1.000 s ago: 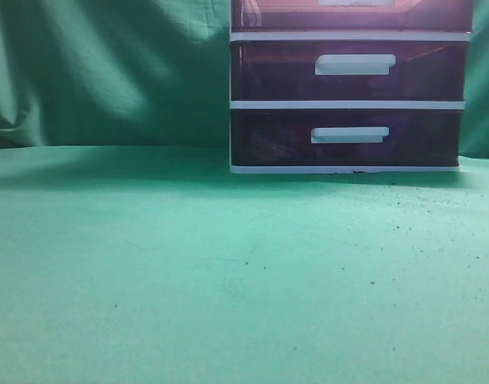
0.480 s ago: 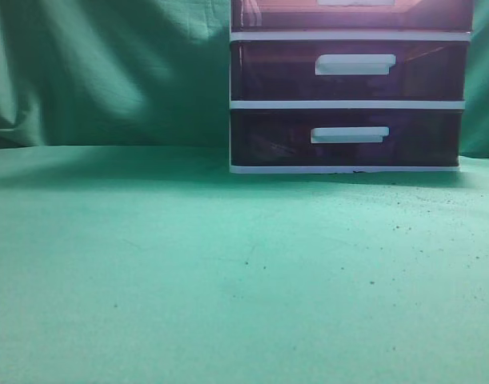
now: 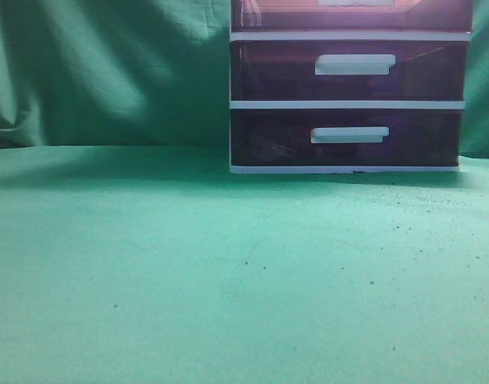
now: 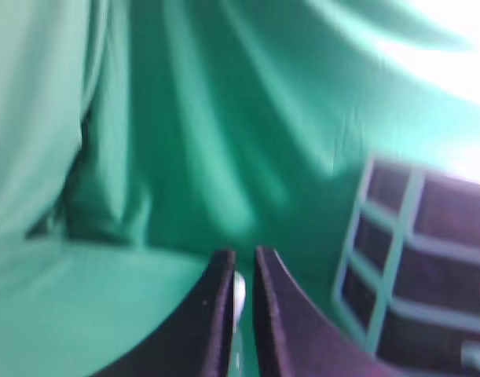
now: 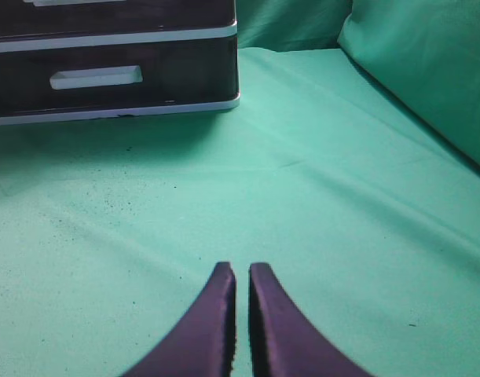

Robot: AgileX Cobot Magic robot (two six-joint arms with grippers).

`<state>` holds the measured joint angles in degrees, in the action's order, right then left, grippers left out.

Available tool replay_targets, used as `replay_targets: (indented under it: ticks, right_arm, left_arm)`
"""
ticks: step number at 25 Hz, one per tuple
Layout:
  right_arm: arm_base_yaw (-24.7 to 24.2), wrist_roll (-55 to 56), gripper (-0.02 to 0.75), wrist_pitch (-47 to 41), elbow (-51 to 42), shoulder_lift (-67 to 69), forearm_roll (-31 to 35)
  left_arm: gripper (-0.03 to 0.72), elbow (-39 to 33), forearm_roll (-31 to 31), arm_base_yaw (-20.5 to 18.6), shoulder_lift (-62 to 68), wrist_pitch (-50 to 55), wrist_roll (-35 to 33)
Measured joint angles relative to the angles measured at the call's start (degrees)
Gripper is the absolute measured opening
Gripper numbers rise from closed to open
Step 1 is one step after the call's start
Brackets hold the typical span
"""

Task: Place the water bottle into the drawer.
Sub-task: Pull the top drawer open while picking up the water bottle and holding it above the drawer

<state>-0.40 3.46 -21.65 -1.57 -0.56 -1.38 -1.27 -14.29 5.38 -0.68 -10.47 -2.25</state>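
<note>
Ahead of both nearly closed grippers, left [image 4: 241, 294] and right [image 5: 240, 302], nothing changed since before, bottle seen at the left one, drawer [image 3: 352, 14] shut, task unstarted.

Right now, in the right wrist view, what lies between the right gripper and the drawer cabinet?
Only bare green cloth with a few dark specks lies between the right gripper and the cabinet. No bottle shows there.

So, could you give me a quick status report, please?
Left gripper shut, empty. Right gripper shut, empty. Drawer closed; water bottle in view. Nothing in the way.
</note>
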Motion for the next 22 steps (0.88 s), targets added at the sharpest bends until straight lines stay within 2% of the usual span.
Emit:
replay_targets:
  ticks: [2, 5, 9, 14, 17, 22]
  right_arm:
    - [0.00, 0.00, 0.048, 0.00, 0.00, 0.00, 0.00]
    - [0.00, 0.00, 0.048, 0.00, 0.00, 0.00, 0.00]
    - [0.00, 0.00, 0.048, 0.00, 0.00, 0.00, 0.00]
    - [0.00, 0.00, 0.048, 0.00, 0.00, 0.00, 0.00]
    - [0.00, 0.00, 0.048, 0.00, 0.00, 0.00, 0.00]
    - [0.00, 0.00, 0.048, 0.00, 0.00, 0.00, 0.00]
  left_arm:
    - [0.060, 0.00, -0.94, 0.00, 0.00, -6.09, 0.03]
    - [0.060, 0.00, -1.68, 0.00, 0.00, -9.61, -0.13]
    - [0.060, 6.16, -1.09, 0.00, 0.93, 6.60, 0.06]
    - [0.060, 19.43, 1.19, 0.00, 13.54, 23.37, 0.06]
    - [0.060, 22.95, -0.36, 0.00, 22.97, 26.60, 0.41]
    - [0.060, 23.95, -0.63, 0.00, 33.18, 26.17, 0.70]
